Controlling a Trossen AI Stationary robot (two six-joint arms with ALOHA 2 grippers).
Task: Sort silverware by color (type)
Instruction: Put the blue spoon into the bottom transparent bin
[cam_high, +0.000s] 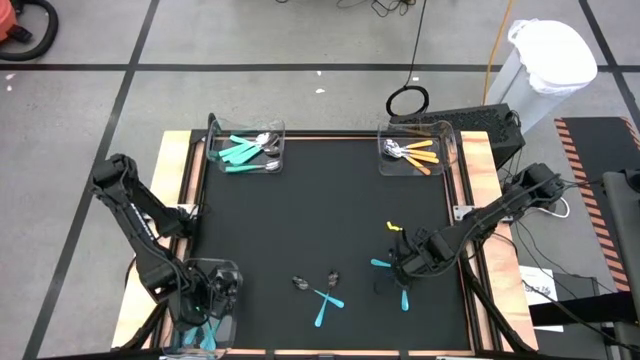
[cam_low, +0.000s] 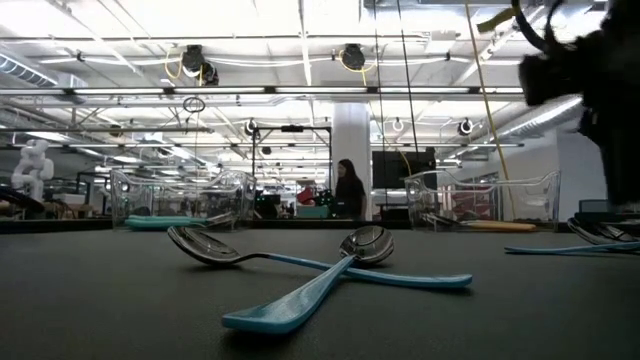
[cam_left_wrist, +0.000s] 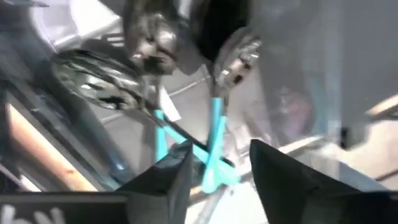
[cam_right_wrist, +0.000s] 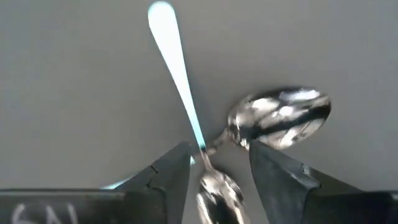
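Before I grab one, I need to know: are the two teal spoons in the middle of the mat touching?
Touching. The low view shows the two teal spoons crossed, one handle lying over the other.

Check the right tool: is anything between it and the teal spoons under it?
Nothing visible. The right tool hangs open over the mat with a teal spoon running between its fingers; a second spoon head lies beside it, touching near the neck, so a close could catch both.
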